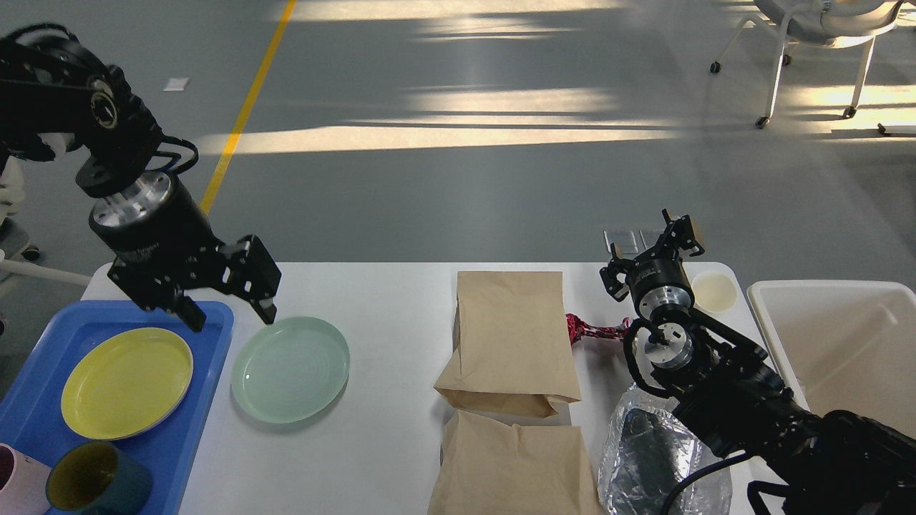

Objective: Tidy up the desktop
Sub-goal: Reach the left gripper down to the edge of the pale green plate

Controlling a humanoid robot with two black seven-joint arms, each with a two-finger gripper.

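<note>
Grey floor [465,193] streaked with sunlight; a yellow line [247,107] crosses it; a wheeled chair [816,43] far right.

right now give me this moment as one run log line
left gripper: open, above pale green round plate rim | right gripper: unclear, idle | white desktop: brown paper bags uncleared

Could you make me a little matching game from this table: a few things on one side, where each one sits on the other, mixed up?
Things:
1. yellow plate
2. green plate
3. red wrapper
4. white disc

Places:
a. far right corner of the desktop
b. inside the blue tray
c. bare desktop, just right of the tray
d. between the upper paper bag and the right arm

Pairs: 1-b, 2-c, 3-d, 4-a
</note>
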